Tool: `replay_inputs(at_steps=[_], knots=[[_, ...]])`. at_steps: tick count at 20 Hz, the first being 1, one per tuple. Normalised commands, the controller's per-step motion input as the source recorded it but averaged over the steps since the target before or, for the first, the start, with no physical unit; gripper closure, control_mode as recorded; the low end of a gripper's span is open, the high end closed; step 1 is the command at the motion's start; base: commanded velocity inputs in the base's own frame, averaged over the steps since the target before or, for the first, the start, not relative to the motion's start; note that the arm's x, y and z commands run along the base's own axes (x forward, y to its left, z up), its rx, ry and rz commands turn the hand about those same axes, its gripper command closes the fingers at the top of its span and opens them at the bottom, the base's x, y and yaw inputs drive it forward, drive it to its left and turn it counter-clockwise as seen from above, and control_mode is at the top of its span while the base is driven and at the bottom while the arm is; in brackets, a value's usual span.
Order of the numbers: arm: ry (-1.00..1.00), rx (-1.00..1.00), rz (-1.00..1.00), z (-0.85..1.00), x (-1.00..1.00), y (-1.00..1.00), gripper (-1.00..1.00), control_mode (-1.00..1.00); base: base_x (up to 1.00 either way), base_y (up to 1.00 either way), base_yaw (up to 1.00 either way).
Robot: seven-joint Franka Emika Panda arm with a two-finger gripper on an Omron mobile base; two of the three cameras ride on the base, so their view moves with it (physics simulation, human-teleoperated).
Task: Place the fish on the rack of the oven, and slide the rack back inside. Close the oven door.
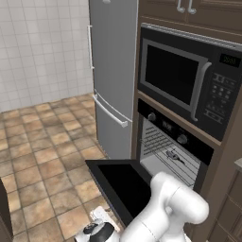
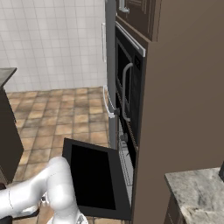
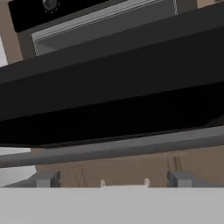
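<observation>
White tiled wall (image 1: 38,47), brown tiled floor (image 1: 42,151). Grey fridge (image 1: 113,66) beside dark wood cabinets (image 2: 183,87). Stone counter (image 2: 197,188) at right.

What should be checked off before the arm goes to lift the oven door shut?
1. Fish on the rack: ok.
2. Rack slid back inside the oven: ok, it sits within the cavity.
3. Oven door closed: not ok, it hangs open and flat.
4. Pincer below the door's bar handle: ok in the hand view.
5. Pincer open and empty: ok.
6. Contact with the handle: cannot tell.
</observation>
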Motion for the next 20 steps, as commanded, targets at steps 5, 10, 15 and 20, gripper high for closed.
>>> replay_inputs(at_steps=[5, 10, 15, 20], knots=[[0.55, -0.44, 0.0, -0.94, 1.0, 0.75, -1.0, -1.0, 0.0, 0.0, 0.0], [0.23, -0.4, -0.02, -0.79, 0.99, 0.45, -1.0, -1.0, 0.0, 0.0, 0.0], [-0.23, -0.47, -0.27, 0.06, 0.33, -0.15, -1.0, -1.0, 0.0, 0.0, 0.0], [-0.29, -0.67, -0.43, 0.1, 0.12, -0.18, -1.0, -1.0, 0.0, 0.0, 0.0]])
